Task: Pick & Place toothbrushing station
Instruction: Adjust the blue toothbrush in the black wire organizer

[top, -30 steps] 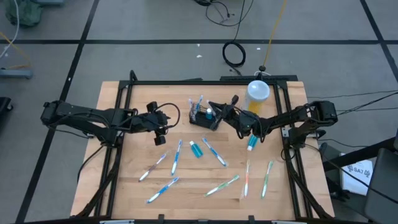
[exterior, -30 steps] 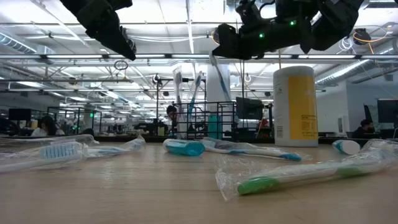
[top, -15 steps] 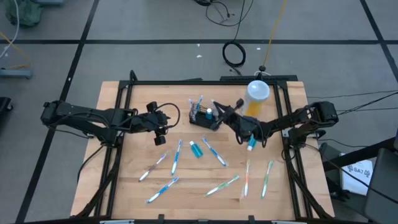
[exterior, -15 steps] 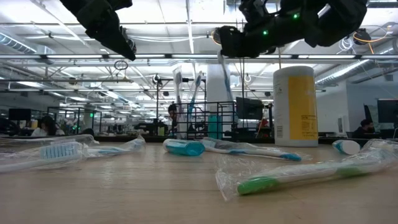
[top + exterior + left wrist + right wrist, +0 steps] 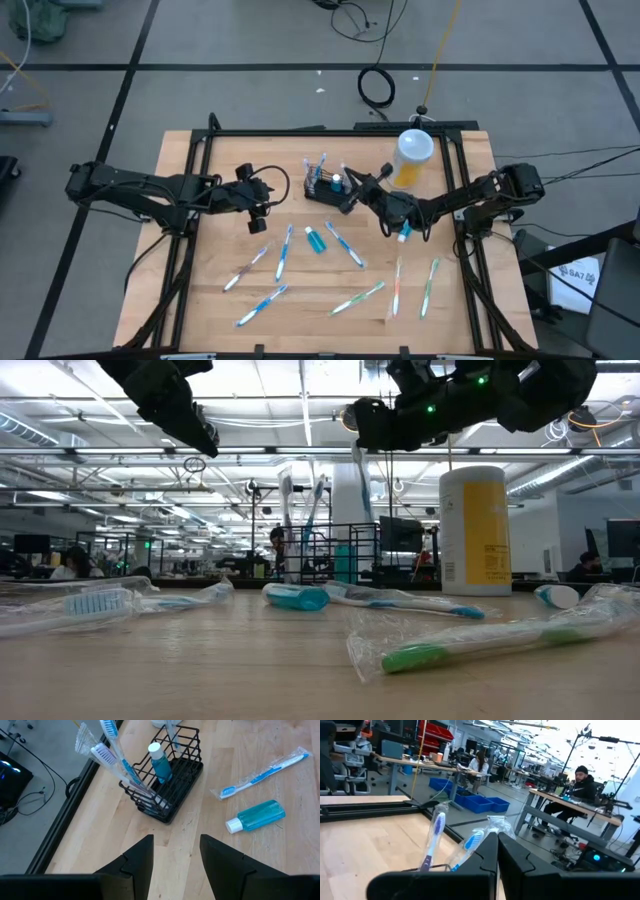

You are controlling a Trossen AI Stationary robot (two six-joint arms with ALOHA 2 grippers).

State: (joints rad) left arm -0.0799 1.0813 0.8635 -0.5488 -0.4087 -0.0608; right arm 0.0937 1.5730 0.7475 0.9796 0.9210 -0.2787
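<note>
The wooden bench (image 5: 210, 250) is strewn with wrapped toothbrushes, a teal bottle (image 5: 316, 240) lying among them, and a tall yellow bottle (image 5: 412, 155) standing at the far right. Toward the far middle stands the toothbrushing station (image 5: 325, 188), a black wire caddy already holding a few brushes and a small blue bottle upright.

The right gripper (image 5: 350, 192) hangs just above the caddy's right end, fingers pressed together on what looks like a wrapped toothbrush (image 5: 358, 475) dangling handle-down toward the wire frame. The left gripper (image 5: 256, 197) waits off to the caddy's left, raised above the wood, fingers (image 5: 137, 860) spread and holding nothing.

From above, the caddy's long axis runs slightly aslant across the bench, so the right arm is plainly the nearer, nearly over it, while the left stands apart at its other end. To my eye the coming move turns on lining that hanging brush up over an open compartment directly below.
</note>
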